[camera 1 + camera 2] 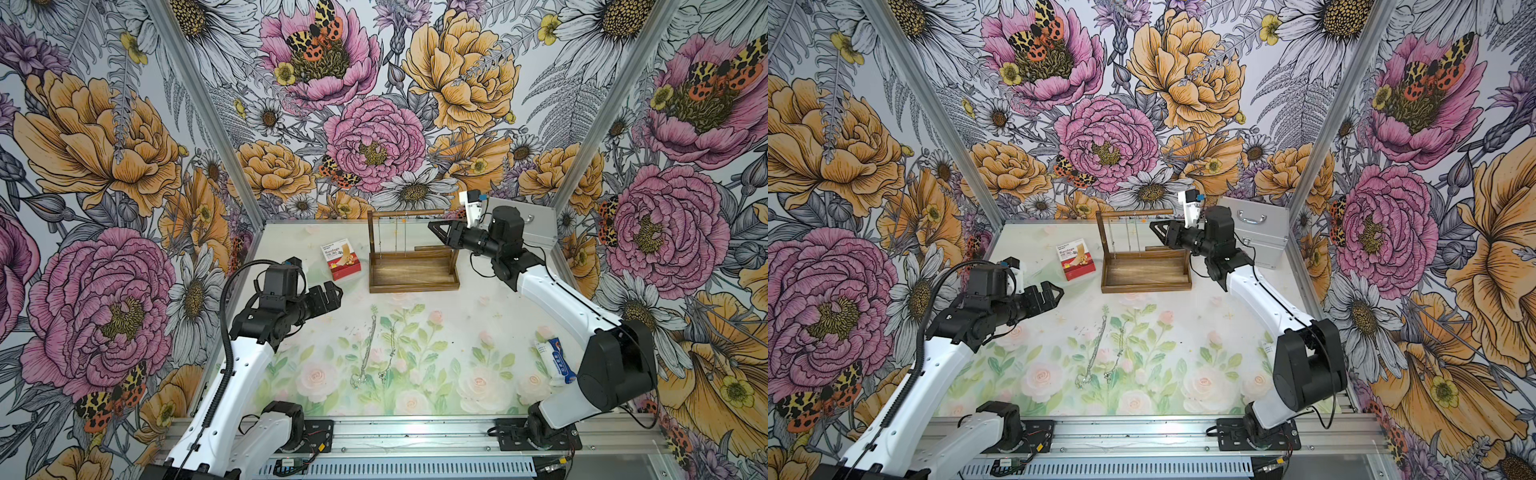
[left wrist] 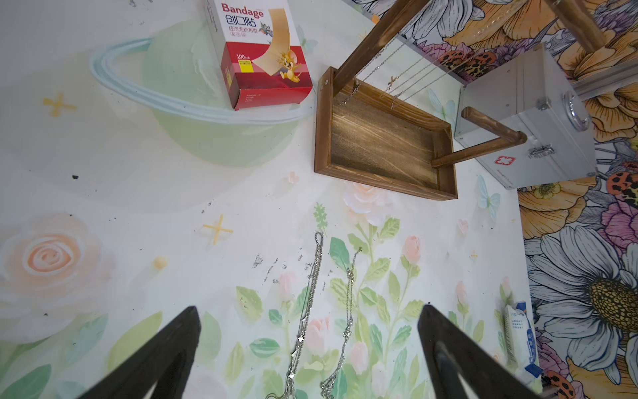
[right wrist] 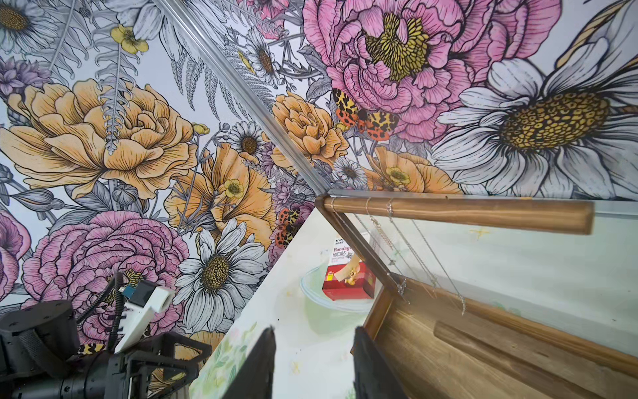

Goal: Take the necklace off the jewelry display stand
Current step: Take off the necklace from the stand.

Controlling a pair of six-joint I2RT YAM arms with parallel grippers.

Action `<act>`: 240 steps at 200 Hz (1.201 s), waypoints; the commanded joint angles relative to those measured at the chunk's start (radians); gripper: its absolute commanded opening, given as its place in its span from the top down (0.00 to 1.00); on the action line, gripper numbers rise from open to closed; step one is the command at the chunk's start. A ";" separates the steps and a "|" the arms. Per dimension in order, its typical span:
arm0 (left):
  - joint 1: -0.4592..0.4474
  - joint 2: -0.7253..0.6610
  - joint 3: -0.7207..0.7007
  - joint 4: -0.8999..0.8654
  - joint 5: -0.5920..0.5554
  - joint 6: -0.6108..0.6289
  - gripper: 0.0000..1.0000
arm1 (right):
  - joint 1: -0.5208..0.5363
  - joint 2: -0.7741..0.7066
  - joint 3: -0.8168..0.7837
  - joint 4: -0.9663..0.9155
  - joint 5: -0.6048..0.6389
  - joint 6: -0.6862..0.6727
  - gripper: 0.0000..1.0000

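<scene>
The jewelry display stand [image 1: 413, 286] is dark wood, a tray base with a post and top rod [image 1: 411, 212], at the back of the table in both top views. Three thin necklace chains [image 1: 397, 235] hang from the rod near the post, as the right wrist view shows [image 3: 390, 207]. My right gripper [image 1: 434, 232] hovers just right of the stand, below rod height, pointing at the chains. Its jaws stand narrowly open with nothing between them [image 3: 312, 345]. My left gripper [image 1: 337, 291] hangs wide open and empty [image 2: 309, 308] left of the stand, above the table.
Two silver chains [image 1: 365, 353] [image 1: 391, 353] lie stretched on the floral mat in front of the stand. A red bandage box [image 1: 340, 258] sits left of the stand, a silver metal case [image 1: 528, 226] behind my right arm. A blue-white packet [image 1: 557, 361] lies near the right edge.
</scene>
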 commanded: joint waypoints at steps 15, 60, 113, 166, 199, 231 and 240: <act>0.028 -0.032 -0.026 0.038 0.065 0.008 0.01 | 0.036 0.108 0.138 -0.102 0.113 -0.002 0.63; 0.034 -0.039 -0.032 0.044 0.079 0.007 0.01 | 0.048 0.227 0.264 -0.139 0.185 0.008 0.68; 0.042 -0.033 -0.036 0.049 0.099 0.003 0.01 | 0.071 0.318 0.358 -0.192 0.216 -0.027 0.68; 0.043 -0.031 -0.039 0.052 0.106 0.004 0.01 | 0.085 0.385 0.423 -0.226 0.248 -0.052 0.66; 0.042 -0.031 -0.039 0.053 0.109 0.003 0.01 | 0.090 0.405 0.451 -0.251 0.288 -0.074 0.66; 0.042 -0.031 -0.040 0.054 0.110 0.004 0.01 | 0.094 0.420 0.471 -0.263 0.317 -0.091 0.66; 0.042 -0.032 -0.040 0.054 0.109 0.002 0.01 | 0.094 0.427 0.480 -0.269 0.322 -0.096 0.66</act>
